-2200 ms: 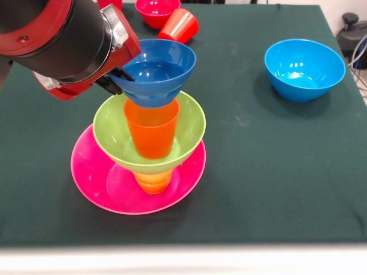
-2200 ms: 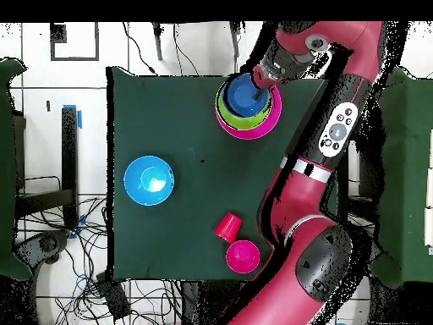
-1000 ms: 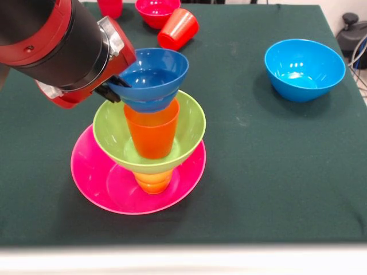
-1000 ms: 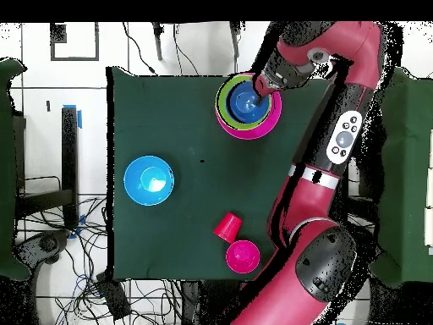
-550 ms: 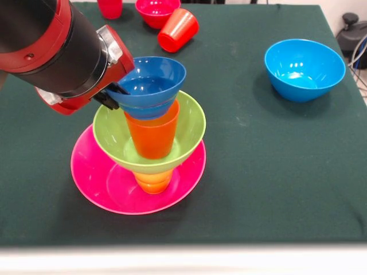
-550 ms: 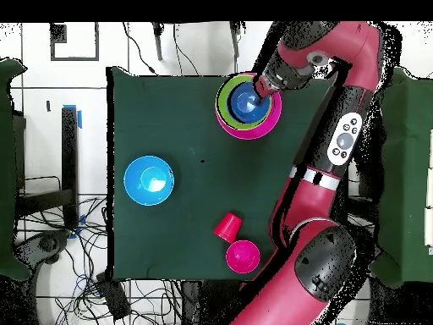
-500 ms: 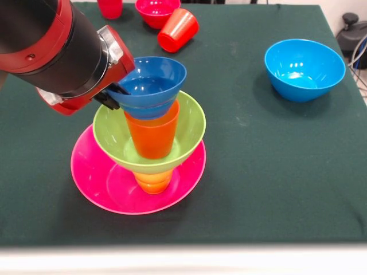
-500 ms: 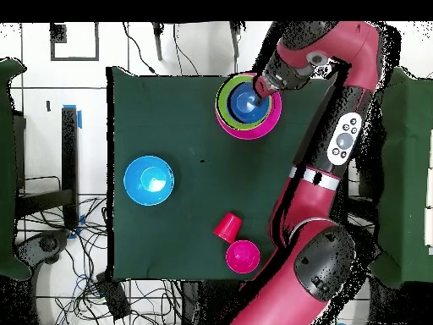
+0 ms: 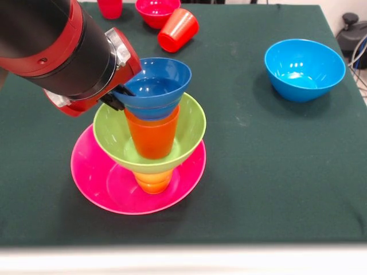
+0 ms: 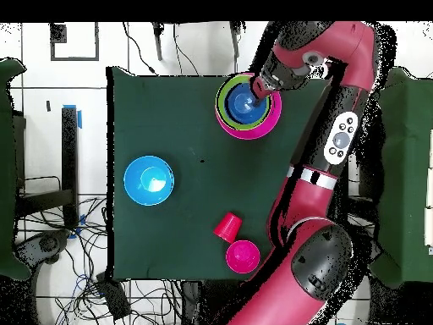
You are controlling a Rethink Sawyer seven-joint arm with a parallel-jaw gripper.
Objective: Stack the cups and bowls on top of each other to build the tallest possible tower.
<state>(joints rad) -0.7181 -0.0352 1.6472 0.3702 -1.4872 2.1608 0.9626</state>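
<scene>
Seen from the front, the tower stands left of centre on the table [image 9: 258,172]: a wide bowl [image 9: 103,183] at the bottom, 1 cup [image 9: 153,181] in it, a middle bowl [image 9: 189,129] on that cup, a second cup [image 9: 151,137] standing in the middle bowl, and a top bowl [image 9: 157,86] on the second cup. The gripper [image 9: 117,96] is at the top bowl's left rim. Behind the tower lie a tipped cup [image 9: 179,28], a small bowl [image 9: 156,10] just behind it and a third cup [image 9: 110,7] to their left, while a deep bowl [image 9: 304,69] sits alone, well apart to the right.
</scene>
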